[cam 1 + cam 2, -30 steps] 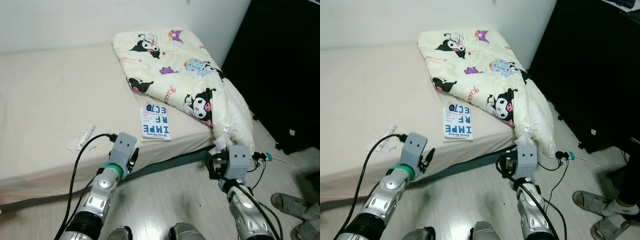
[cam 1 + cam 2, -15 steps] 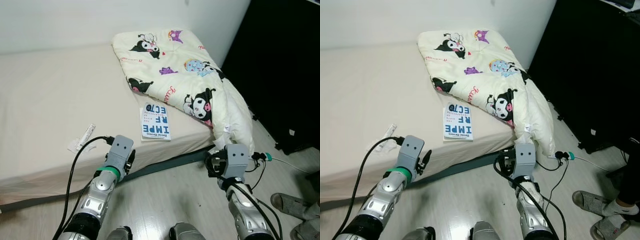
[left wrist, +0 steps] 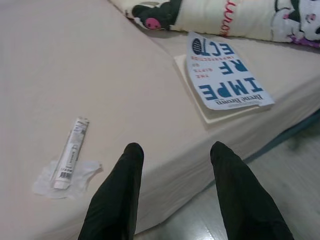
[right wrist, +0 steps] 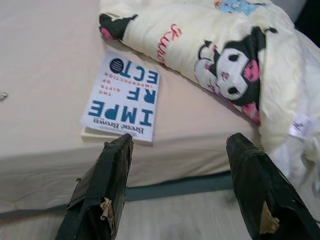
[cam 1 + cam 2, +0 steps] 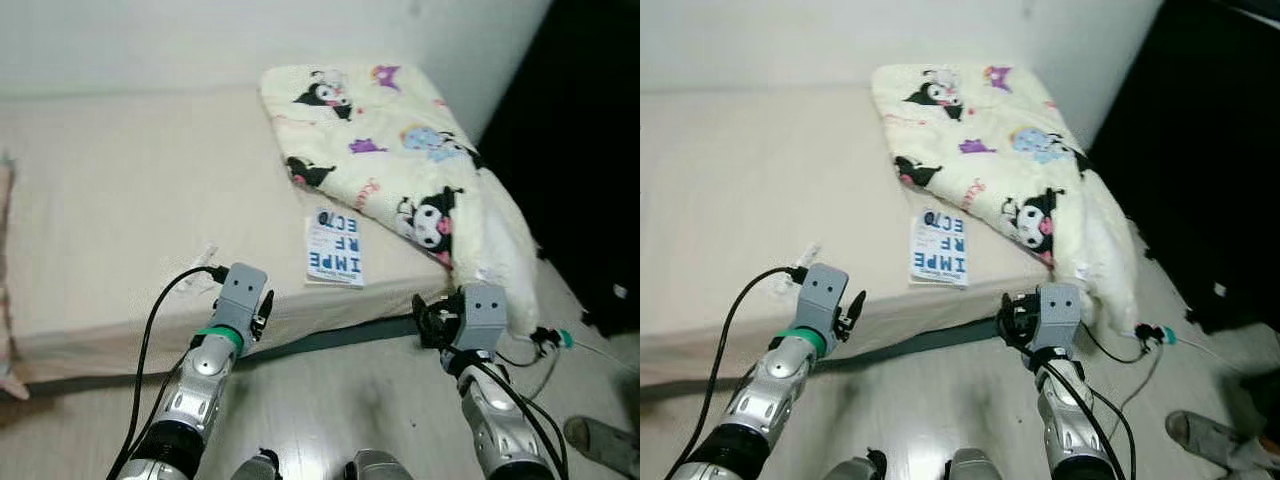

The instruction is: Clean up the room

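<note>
Left eye view gives me the bed [image 5: 110, 200] first, its beige sheet broad and mostly bare, with a cartoon-print quilt [image 5: 390, 150] folded along the far right side and slumping over the corner toward the floor [image 5: 330, 400]; that overhang looks to me like the untidiest part; next down in size is the book [image 5: 335, 246], lying flat with its cover up near the bed's front edge, just beside the quilt's fold but apart from it, probably dropped there after reading; smaller again, a slim tube on a scrap of clear wrapper [image 3: 67, 162] lies on the sheet to the book's left, litter by my guess; my left pincer [image 3: 172, 167] hovers at the mattress edge, fingers spread and holding nothing, between tube and book; my right pincer [image 4: 180, 165] is likewise spread and empty, low before the bed, aimed toward the quilt; a cable with a teal plug [image 5: 560, 338] trails on the floor by the quilt's drop, where it could snag.
</note>
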{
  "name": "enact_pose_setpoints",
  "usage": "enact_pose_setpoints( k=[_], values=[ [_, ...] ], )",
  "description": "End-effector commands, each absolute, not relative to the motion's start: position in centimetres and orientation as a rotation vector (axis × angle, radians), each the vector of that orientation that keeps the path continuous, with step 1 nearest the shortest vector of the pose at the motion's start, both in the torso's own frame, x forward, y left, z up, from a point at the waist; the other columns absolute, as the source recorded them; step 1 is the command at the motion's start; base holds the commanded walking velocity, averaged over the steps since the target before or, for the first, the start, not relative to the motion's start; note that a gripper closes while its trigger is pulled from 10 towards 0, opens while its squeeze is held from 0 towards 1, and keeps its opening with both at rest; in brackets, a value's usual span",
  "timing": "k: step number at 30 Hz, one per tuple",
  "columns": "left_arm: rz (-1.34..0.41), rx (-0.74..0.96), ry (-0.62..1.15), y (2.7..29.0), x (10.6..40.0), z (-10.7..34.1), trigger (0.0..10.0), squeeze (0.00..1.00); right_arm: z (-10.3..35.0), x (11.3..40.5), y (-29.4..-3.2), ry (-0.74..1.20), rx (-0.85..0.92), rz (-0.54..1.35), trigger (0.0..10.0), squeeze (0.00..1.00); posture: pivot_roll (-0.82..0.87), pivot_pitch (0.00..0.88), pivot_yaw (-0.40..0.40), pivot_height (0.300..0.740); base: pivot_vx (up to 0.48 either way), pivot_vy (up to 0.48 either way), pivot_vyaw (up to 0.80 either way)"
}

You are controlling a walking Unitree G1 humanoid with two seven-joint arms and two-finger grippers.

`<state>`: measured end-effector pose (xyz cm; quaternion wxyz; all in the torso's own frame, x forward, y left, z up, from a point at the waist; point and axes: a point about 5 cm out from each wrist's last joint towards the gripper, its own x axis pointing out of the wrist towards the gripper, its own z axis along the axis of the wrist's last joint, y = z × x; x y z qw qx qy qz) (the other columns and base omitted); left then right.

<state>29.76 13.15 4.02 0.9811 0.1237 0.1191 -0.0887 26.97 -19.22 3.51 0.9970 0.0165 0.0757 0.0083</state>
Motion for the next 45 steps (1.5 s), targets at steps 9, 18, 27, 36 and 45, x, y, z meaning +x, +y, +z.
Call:
enact_pose_setpoints(
  k=[9, 18, 27, 36, 45],
  values=[
    [-0.182, 0.266, 0.228, 12.89, 29.9, 4.07, 10.0, 0.0, 2.79, 26.58, -19.53, 0.179, 0.046, 0.008, 10.0, 0.0, -0.12, 0.0, -0.01, 0.74, 0.0, 0.0, 0.78],
    [-0.174, 0.279, 0.228, 13.12, 30.01, 4.05, 10.0, 0.0, 2.73, 26.57, -19.36, 0.18, 0.049, 0.014, 10.0, 0.0, -0.12, 0.0, -0.005, 0.74, 0.0, 0.0, 0.78],
    [-0.171, 0.285, 0.23, 13.24, 30.0, 4.0, 10.0, 0.0, 2.61, 26.48, -19.3, 0.182, 0.051, 0.013, 10.0, 0.0, -0.12, 0.0, -0.003, 0.74, 0.0, 0.0, 0.78],
    [-0.167, 0.291, 0.229, 13.26, 30.03, 4.01, 10.0, 0.0, 2.56, 26.47, -19.29, 0.182, 0.056, 0.014, 10.0, 0.0, -0.12, 0.0, -0.001, 0.74, 0.0, 0.0, 0.78],
    [-0.162, 0.294, 0.23, 13.41, 30.06, 3.98, 10.0, 0.0, 2.56, 26.54, -19.15, 0.18, 0.06, 0.016, 10.0, 0.0, -0.12, 0.0, 0.001, 0.74, 0.0, 0.0, 0.78]
  ],
)
